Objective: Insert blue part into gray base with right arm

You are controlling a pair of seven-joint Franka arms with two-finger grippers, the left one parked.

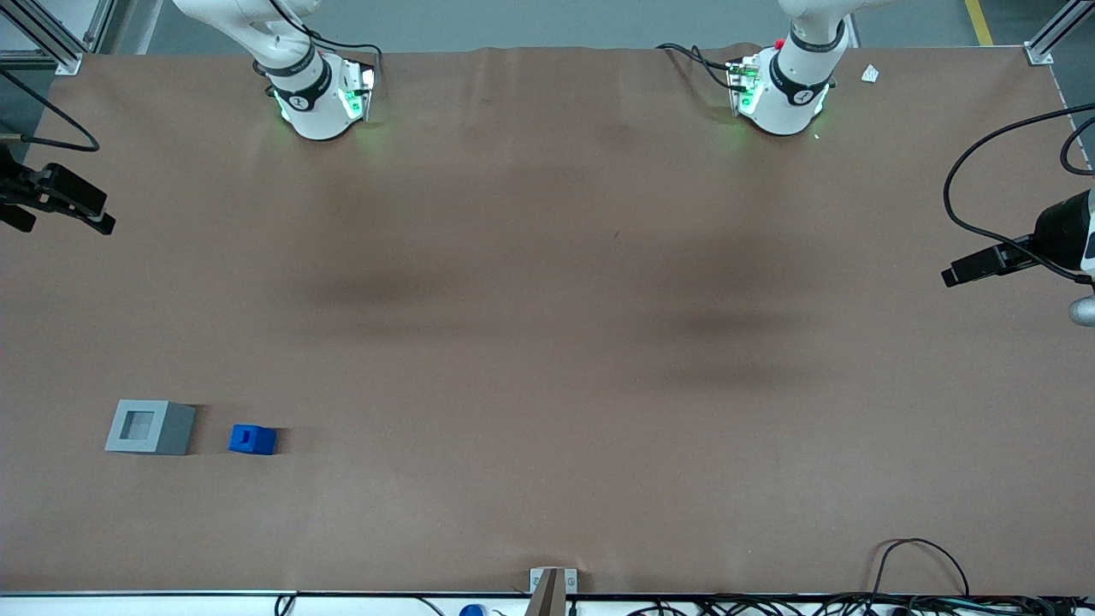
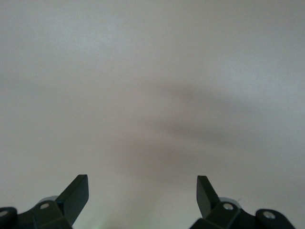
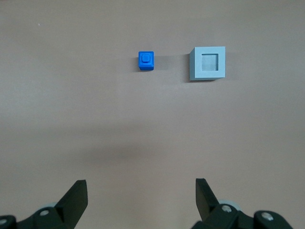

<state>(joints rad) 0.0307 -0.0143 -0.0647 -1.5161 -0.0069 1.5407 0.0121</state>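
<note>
The gripper (image 3: 141,191) hangs high over the desk (image 1: 547,342), jaws spread and empty — descend squarely over the blue part (image 1: 252,439), beside the gray base (image 1: 150,427) near the desk's front edge.

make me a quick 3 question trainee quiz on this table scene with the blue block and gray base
1. True or false: the small bright-blue boxy part already sits in the recess of the gray square base.
2. Which describes the right arm's black gripper? A) shut on the blue part B) jaws open, high above the table, holding nothing C) pressed into the gray base
3. Fill in: the blue part lies ___ the gray base, apart from it, on the brown table.

Key: 1 false; 2 B; 3 beside
</note>
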